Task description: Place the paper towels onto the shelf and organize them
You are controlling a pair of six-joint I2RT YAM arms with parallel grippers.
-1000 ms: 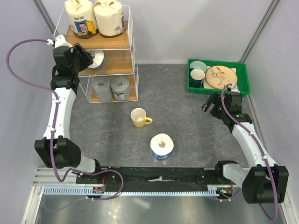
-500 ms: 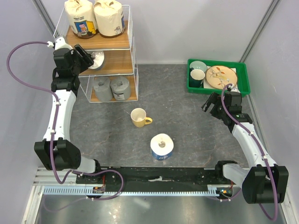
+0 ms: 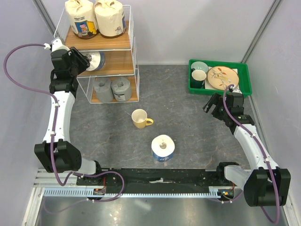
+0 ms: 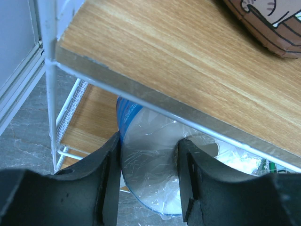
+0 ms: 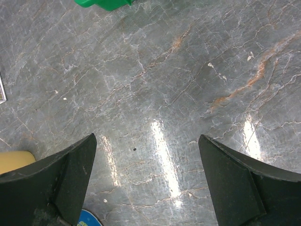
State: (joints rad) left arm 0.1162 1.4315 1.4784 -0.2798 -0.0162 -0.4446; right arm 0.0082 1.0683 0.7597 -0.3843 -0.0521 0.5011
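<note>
right hand (image 5: 146, 141) spread | over grey table (image 5: 164, 70) | green tray (image 5: 106, 4) at top

Shelf (image 3: 120, 63) stands at the back L of the table (image 3: 188, 127). On its top step, top-L roll (image 3: 81, 18) & top-R roll (image 3: 109, 18) stand side by side. Mid step sits lower & more to the front: mid roll (image 3: 96, 60) lies on its side at the L end, partly under the top board. On the btm step, nearest the front, btm-L roll (image 3: 101, 88) & btm-R roll (image 3: 121, 87) stand side by side. Tray (image 3: 221, 92) sits at the back R, well apart from the shelf, w/ cups (image 3: 199, 73) in its L part & a plate (image 3: 222, 76) in its R part. Mug (image 3: 140, 118) stands nr the middle of the table, in front of the shelf. Last roll (image 3: 162, 147) stands in front of the mug, a bit more R, not touching it.
</note>
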